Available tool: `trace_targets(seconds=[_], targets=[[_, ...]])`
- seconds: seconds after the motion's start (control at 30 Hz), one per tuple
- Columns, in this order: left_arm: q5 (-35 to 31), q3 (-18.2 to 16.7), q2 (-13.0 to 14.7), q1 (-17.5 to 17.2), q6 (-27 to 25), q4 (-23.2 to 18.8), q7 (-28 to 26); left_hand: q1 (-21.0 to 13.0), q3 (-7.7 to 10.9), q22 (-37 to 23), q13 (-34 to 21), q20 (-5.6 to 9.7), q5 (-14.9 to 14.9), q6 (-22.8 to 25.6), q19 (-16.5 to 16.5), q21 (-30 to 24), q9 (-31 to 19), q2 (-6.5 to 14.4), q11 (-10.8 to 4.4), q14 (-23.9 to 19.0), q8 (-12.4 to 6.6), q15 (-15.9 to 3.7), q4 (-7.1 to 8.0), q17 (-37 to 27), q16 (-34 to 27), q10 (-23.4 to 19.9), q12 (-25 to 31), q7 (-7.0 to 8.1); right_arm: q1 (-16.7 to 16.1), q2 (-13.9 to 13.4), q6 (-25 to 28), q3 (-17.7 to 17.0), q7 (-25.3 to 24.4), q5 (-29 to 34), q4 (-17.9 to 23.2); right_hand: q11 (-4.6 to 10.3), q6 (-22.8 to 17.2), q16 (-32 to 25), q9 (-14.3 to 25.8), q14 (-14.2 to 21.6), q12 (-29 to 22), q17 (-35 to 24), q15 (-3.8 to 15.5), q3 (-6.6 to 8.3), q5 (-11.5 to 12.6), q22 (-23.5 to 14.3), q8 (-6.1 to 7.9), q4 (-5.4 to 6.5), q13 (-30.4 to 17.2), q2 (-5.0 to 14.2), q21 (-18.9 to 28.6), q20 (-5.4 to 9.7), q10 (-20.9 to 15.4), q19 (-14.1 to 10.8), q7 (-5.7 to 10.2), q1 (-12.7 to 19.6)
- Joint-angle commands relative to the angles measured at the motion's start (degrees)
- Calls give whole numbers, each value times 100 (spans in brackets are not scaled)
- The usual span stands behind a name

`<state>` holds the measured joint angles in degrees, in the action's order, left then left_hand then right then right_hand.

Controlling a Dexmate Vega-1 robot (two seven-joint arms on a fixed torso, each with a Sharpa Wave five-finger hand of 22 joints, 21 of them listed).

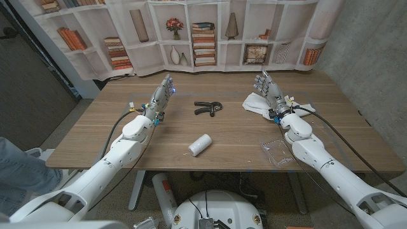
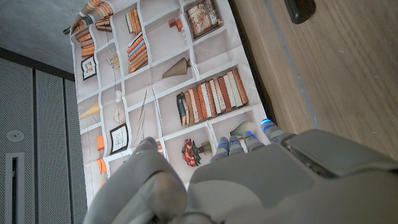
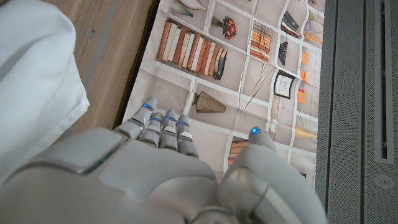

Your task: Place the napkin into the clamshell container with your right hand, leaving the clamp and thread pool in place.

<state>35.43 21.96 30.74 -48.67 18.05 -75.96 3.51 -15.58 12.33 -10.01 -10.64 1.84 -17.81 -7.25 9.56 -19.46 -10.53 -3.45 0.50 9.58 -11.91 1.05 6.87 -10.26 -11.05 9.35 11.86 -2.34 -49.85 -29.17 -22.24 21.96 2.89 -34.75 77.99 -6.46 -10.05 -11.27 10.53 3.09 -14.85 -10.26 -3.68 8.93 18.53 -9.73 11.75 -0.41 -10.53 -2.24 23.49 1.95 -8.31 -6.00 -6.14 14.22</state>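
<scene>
White napkin (image 1: 257,102) crumpled at table's far right; clear clamshell container (image 1: 278,152) near front edge, prob. open.

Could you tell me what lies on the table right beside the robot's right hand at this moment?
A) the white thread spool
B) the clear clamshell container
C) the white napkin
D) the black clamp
C: in the head view the white napkin lies crumpled right beside the right hand, while the clamp, spool and clamshell container all sit well away from it.
</scene>
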Motion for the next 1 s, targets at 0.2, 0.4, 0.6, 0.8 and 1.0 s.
trace_targets(seconds=[0.2,0.4,0.6,0.8,1.0], targets=[[21,24,-31,85,-19,76,60,-63,1,-15,-18,-37,-29,29,570,30,-26,32,-10,248,-2,13,-38,-12,-1,4,27,-18,-105,-52,-237,-54,89,19,132,17,-84,-13,25,92,18,-14,1,25,-8,-34,18,-42,-13,-6,-19,25,-87,-81,47,64],[-20,64,-77,175,-24,158,67,-73,0,-16,-17,-43,-33,39,576,48,-26,44,-11,243,0,10,-42,-12,0,-2,26,-17,-139,-89,-265,-80,101,12,215,20,-89,-9,26,95,21,-15,0,23,-11,-34,16,-48,-13,-4,-33,24,-95,-84,51,71],[-70,102,-99,238,-20,202,76,-81,-3,-16,-16,-49,-36,40,575,62,-26,55,-13,242,4,11,-45,-12,3,-1,23,-17,-158,-134,-308,-87,117,57,281,26,-91,-6,26,99,24,-15,5,21,-14,-35,13,-53,-13,-4,-45,19,-104,-87,58,76],[-76,116,-122,287,-10,259,104,-89,-6,-17,-16,-52,-38,43,580,78,-26,64,-12,244,7,6,-47,-12,6,4,18,-19,-206,-165,-336,-97,91,94,375,39,-94,-2,26,103,23,-15,4,18,-17,-35,9,-59,-14,-3,-59,20,-123,-93,62,82],[-69,121,-141,322,8,329,138,-97,-10,-18,-15,-56,-41,47,585,96,-26,73,-15,241,11,9,-51,-13,7,0,17,-16,-214,-159,-326,-104,131,37,373,43,-99,-6,26,123,23,-16,10,15,-21,-35,7,-64,-14,-2,-71,19,-140,-100,65,87]])
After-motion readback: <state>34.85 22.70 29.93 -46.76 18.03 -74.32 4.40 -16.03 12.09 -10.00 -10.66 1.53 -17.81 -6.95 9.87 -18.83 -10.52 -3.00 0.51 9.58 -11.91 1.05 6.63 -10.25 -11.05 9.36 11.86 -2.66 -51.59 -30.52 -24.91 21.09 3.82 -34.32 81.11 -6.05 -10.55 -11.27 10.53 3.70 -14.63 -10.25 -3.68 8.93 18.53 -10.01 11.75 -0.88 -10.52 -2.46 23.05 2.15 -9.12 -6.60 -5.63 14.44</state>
